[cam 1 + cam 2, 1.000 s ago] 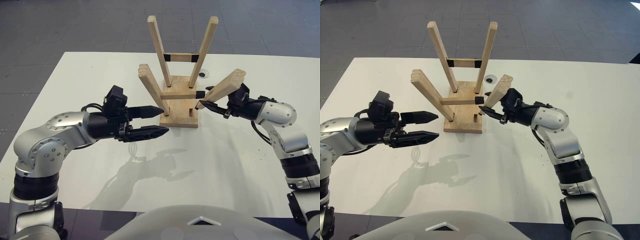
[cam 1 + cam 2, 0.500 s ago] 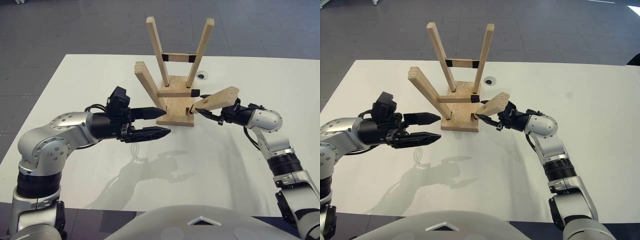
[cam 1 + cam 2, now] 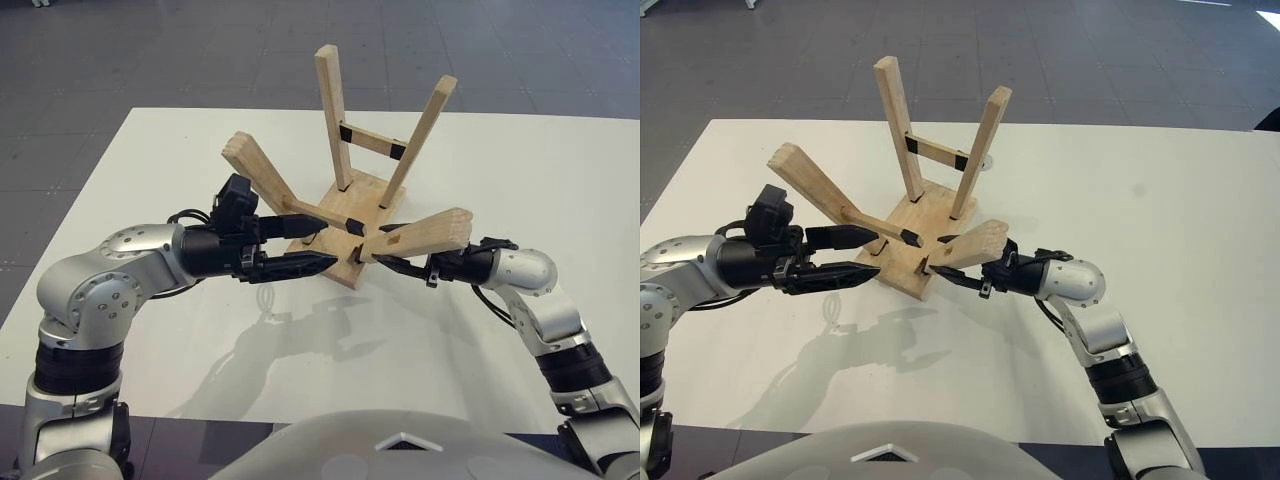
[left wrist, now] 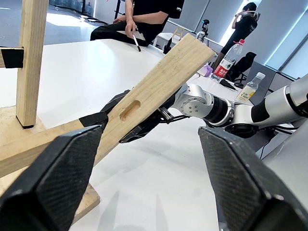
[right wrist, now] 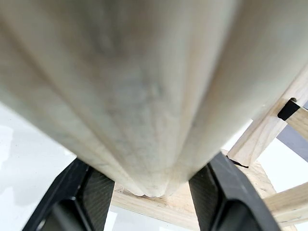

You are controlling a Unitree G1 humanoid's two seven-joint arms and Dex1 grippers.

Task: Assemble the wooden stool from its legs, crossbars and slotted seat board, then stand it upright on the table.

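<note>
Pale wood makes up the half-built, upside-down stool, whose flat oblong seat board [image 3: 930, 215] lies on the white table [image 3: 520, 170] near its middle with the legs pointing up. Two long straight legs [image 3: 333, 115] stand in the far side of the board and lean slightly. They are joined about halfway up by a short crossbar with black ends [image 3: 372, 142]. A third leg [image 3: 262, 180] slants out from the board towards the robot's left, and a second black-tipped crossbar [image 3: 325, 217] runs from it across the near side of the board.

The right gripper [image 3: 392, 245] is clamped on the fourth, loose leg [image 3: 425, 233], one black finger above it and one below. The right wrist view shows these fingers [image 5: 91, 192] pressed against either side of the wood. This leg slants up and outwards, its inner end at the near right corner of the board. Whether it sits in its hole cannot be told. The left wrist view shows an oblong slot [image 4: 129, 109] cut in the side of this leg.

The left gripper [image 3: 328, 244] hangs at the near left side of the board with its fingers well apart, holding nothing. Its upper finger lies just beside the second crossbar and its lower finger by the board's near edge
</note>
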